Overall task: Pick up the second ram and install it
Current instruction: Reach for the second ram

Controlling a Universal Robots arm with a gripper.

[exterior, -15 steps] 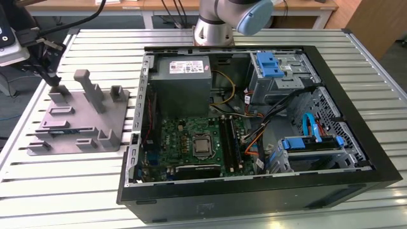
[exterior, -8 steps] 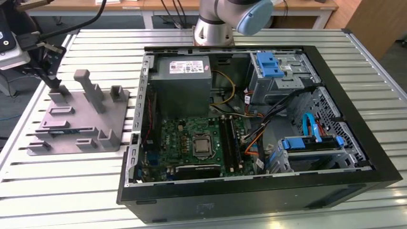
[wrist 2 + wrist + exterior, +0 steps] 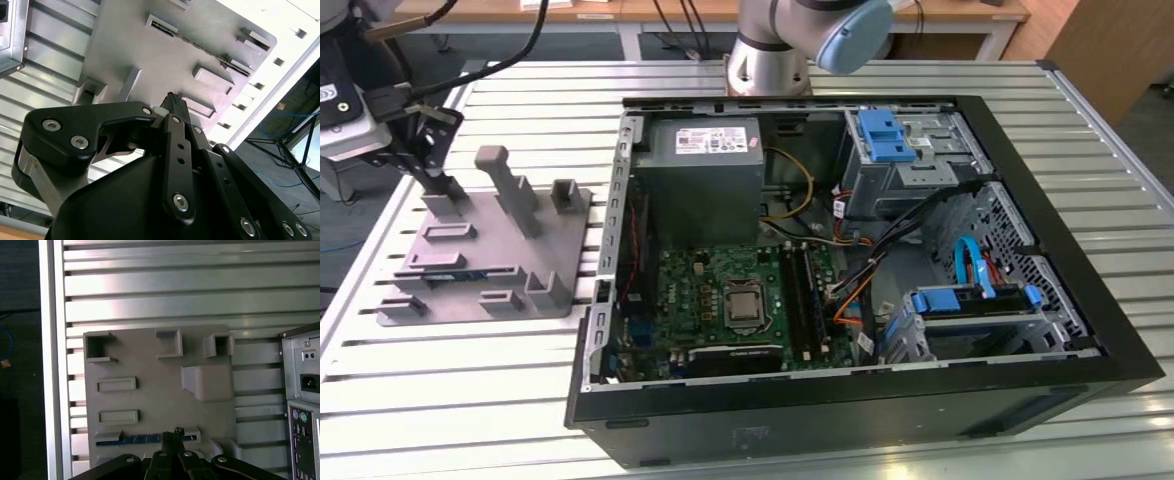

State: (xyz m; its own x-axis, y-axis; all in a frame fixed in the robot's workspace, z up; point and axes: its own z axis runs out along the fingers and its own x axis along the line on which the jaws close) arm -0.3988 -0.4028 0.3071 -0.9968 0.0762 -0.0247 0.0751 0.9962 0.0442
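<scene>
Pickup not yet done.
Your tool (image 3: 175,432) hovers, tips pressed together and empty; the second ram (image 3: 135,440) lies below it in the fixture plate (image 3: 150,400). Grasp and install remain.

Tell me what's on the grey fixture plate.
The grey fixture plate carries its upright posts and the second ram, lying in a slot near one edge. The tool is off to the side of the ram, not touching it.
</scene>
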